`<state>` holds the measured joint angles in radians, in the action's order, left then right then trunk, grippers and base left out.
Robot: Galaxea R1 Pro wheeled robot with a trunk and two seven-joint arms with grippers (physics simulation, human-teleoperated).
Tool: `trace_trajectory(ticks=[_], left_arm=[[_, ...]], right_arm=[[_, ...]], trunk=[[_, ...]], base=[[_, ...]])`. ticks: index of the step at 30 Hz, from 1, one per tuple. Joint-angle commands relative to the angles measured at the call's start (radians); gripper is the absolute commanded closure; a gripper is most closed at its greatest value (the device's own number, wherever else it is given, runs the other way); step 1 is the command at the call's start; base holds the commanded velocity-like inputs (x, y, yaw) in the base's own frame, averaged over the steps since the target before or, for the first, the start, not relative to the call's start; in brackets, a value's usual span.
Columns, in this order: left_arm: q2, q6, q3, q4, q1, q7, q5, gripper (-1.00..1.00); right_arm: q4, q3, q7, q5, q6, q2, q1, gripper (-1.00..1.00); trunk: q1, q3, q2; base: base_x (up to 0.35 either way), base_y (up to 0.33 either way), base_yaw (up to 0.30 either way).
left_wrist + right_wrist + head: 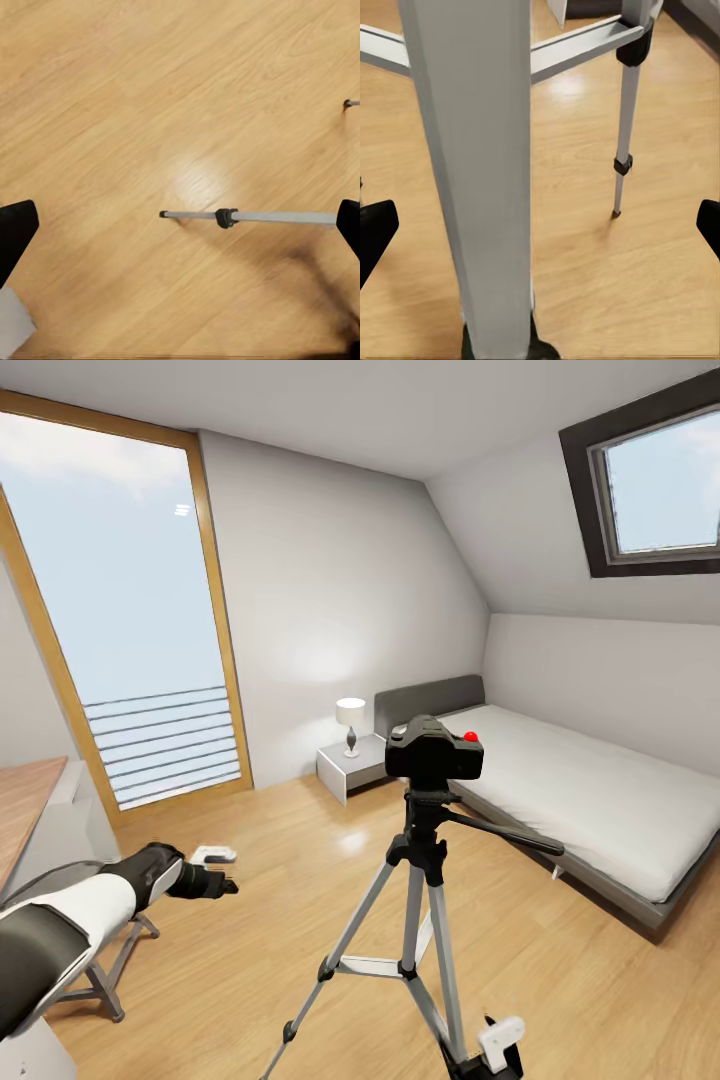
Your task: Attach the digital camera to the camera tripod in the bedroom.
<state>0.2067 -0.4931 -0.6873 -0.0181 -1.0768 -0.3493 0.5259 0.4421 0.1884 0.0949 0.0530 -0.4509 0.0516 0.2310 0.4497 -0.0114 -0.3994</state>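
The black digital camera [435, 753], red button on top, sits on the head of the camera tripod [425, 860], which stands on the wood floor mid-room with its black handle pointing right. My left gripper [222, 870] hangs open over the floor, well left of the tripod. In the left wrist view, a silver tripod leg [255, 217] lies beyond the wide-spread fingers [15, 232]. My right gripper [495, 1050] is low beside the tripod's near right leg. It is open, and in the right wrist view a grey leg [472, 150] rises close between its fingertips [375, 232].
A grey bed [590, 790] fills the right side, with a nightstand [350, 770] and lamp [351, 722] at its head. A tall wood-framed window [130, 620] is on the left wall. A wooden desk [20, 800] and a chair [100, 970] stand at the near left.
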Motion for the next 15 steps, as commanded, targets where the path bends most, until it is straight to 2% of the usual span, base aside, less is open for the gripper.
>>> trace_trajectory(ticks=[1,7,15], left_arm=[[0.001,-0.003,-0.008,-0.002,0.007,0.007,0.009,-1.0],[0.001,0.038,-0.008,-0.002,0.06,0.062,0.009,-1.0],[0.0,0.058,-0.008,-0.002,0.092,0.078,0.009,-1.0]], right_arm=[[-0.011,0.0,0.0,0.005,-0.011,0.001,0.0,-1.0],[-0.098,0.0,0.0,0.005,-0.067,0.003,0.0,-1.0],[-0.186,0.0,0.002,0.005,-0.107,0.004,0.0,-1.0]], trunk=[[0.0,0.0,-0.001],[0.0,0.0,-0.001],[0.0,0.0,-0.001]], base=[[0.0,0.0,0.0],[0.0,0.0,0.0],[0.0,0.0,0.0]])
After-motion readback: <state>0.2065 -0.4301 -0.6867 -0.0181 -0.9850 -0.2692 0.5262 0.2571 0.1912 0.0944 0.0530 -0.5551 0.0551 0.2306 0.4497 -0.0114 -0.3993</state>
